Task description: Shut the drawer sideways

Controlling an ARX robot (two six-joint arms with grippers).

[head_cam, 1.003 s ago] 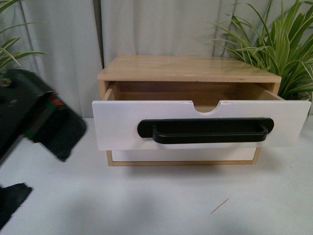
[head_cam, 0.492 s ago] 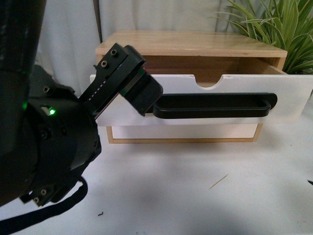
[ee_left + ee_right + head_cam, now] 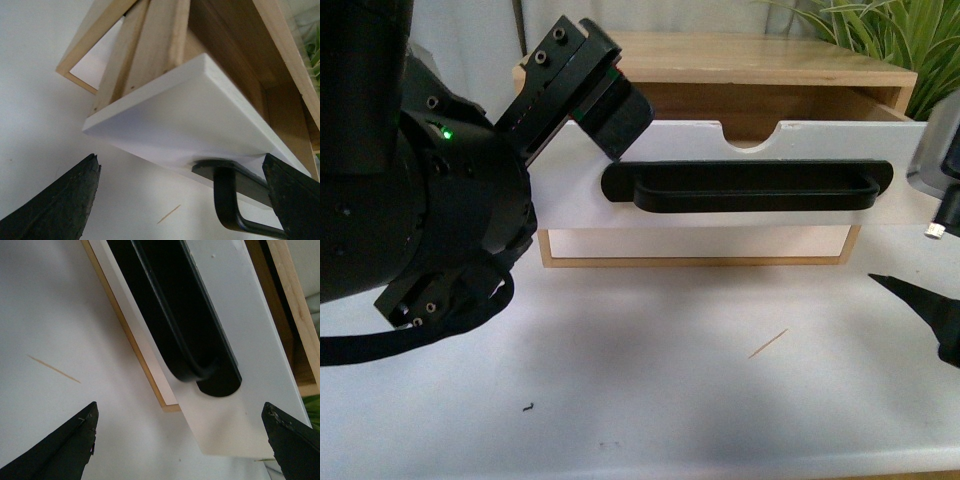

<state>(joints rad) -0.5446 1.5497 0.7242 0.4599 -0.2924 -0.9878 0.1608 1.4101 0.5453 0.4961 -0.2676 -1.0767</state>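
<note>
Approach step: the drawer (image 3: 720,225) sits pulled out of its wooden cabinet (image 3: 750,60). The left gripper (image 3: 180,195), fingers spread, hovers at the front's left end. The right gripper (image 3: 180,430), likewise spread, faces the right end, apparently without touching. Next, press the front squarely inward.

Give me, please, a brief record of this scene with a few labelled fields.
target: wide white-fronted drawer with light wood sides, pulled out of the light wooden cabinet
handle: long black bar handle, nothing gripping it
left tool: open, fingers either side of the drawer's left end; contact unclear
right tool: open, near the drawer's right end
below: plain white drawer front, pushed in
surface: white table, with a thin wooden sliver on it
</note>
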